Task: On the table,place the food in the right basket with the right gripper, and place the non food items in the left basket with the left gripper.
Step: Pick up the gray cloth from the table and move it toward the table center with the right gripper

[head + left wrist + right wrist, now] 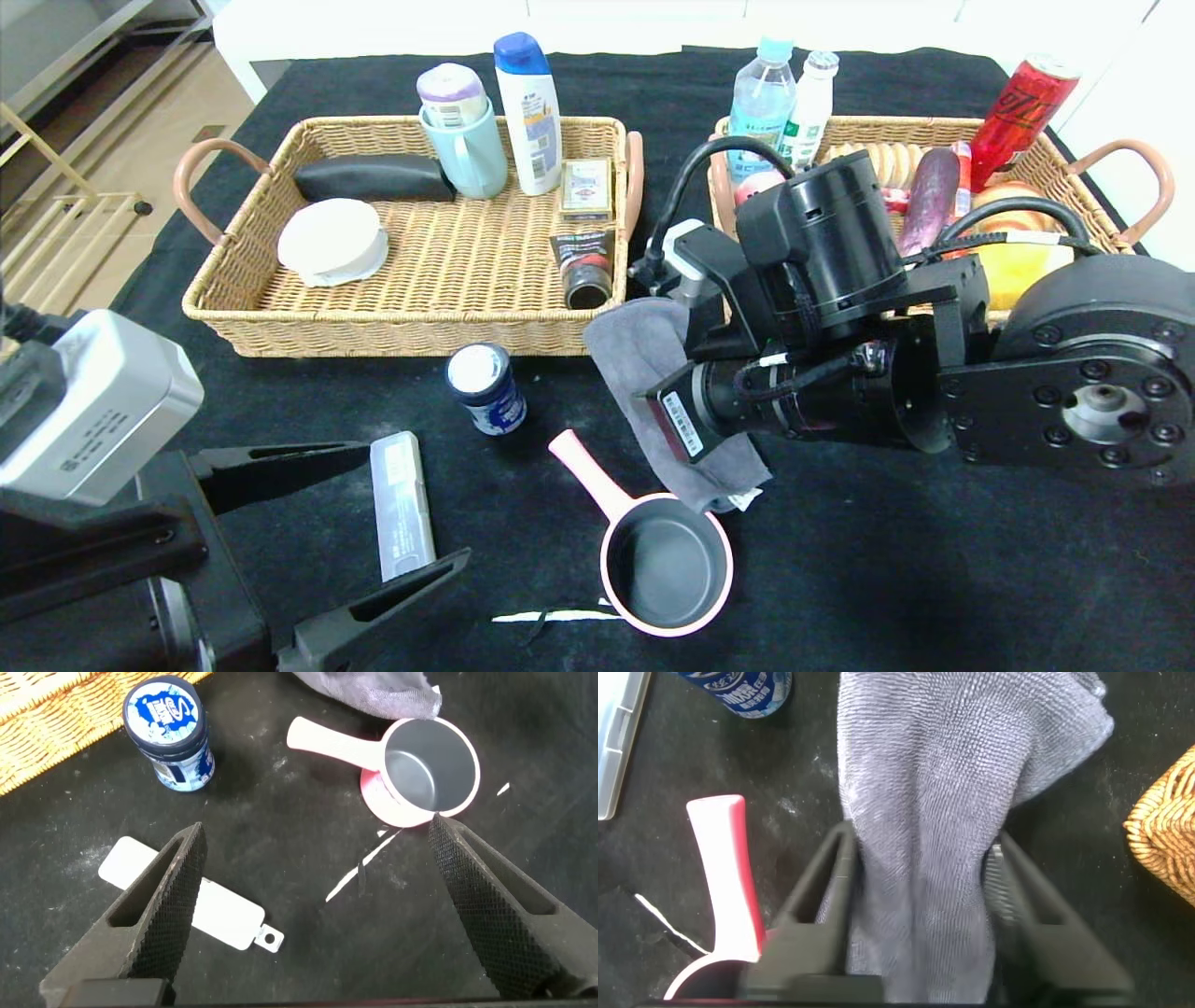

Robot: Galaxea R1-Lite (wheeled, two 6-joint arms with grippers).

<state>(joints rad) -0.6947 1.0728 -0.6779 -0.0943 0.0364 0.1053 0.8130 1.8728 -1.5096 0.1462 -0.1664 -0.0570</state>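
My left gripper (417, 504) (315, 831) is open at the table's (934, 560) front left, jaws wide over the translucent grey case (401, 504) (224, 917), which lies flat with one end under a jaw. My right gripper (921, 838) is opening around the dark grey cloth (644, 364) (924, 812), bunched between its jaws; the arm hides them in the head view. The dark blue jar (485, 387) (168, 733) stands before the left basket (411, 331). The pink saucepan (665, 565) (425, 765) sits beside the cloth. The right basket (934, 123) is behind the right arm. The tin is out of view.
The left basket holds a black pouch (373, 177), a white round item (333, 243), a mug (464, 140), a shampoo bottle (528, 112) and a tube (585, 266). The right basket holds bottles (761, 103), a red can (1022, 107) and food. A white streak (551, 616) marks the table's front.
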